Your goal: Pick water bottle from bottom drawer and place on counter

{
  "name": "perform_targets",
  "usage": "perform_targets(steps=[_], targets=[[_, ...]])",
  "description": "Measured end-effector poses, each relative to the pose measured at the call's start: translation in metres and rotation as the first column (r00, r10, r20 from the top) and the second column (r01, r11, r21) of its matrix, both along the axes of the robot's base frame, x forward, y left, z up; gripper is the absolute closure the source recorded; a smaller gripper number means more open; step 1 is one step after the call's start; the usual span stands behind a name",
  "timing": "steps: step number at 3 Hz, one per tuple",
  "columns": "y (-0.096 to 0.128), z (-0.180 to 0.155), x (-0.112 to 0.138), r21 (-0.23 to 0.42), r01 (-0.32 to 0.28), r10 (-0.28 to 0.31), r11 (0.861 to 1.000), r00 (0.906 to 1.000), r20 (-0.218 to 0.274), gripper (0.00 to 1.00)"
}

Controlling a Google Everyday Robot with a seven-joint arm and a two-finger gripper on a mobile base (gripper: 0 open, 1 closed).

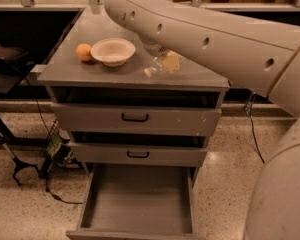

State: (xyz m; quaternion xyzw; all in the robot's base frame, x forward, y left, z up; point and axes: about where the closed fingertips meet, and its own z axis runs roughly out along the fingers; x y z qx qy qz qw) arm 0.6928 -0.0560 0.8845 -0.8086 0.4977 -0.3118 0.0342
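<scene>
Right beside the white bowl (113,51), on its right-hand side as the camera sees it, the water bottle (154,68) sits on the counter (195,76), near the front edge. It is a small, clear, crinkled plastic bottle, tilted or lying with its white cap (148,74) pointing toward the front of the cabinet and to the left. A pale yellowish patch shows at its upper end, though whether that is the label or part of the tool is hard to say. The gripper (163,61) is right at the bottle, on the far side from the bowl's front rim, tucked beneath the thick white arm (205,39) that crosses above the counter from the right. Most of it is hidden by the arm, so I cannot tell whether it grasps the bottle or merely hangs over it. An orange (83,52) touches the bowl on the opposite side. Below the bowl, two upper drawers (135,118) with black handles are nearly closed, and lowest of all the bottom drawer (137,204) stands pulled well out, its grey floor showing.
</scene>
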Motion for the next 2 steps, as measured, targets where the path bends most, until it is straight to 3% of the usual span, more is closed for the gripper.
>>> perform_targets(steps=[1,2], targets=[[0.0014,-0.013,0.0087,0.004,-0.005,0.005,1.0,0.9999,-0.013,0.0],[0.0014,-0.013,0.0087,0.004,-0.005,0.005,1.0,0.9999,-0.013,0.0]])
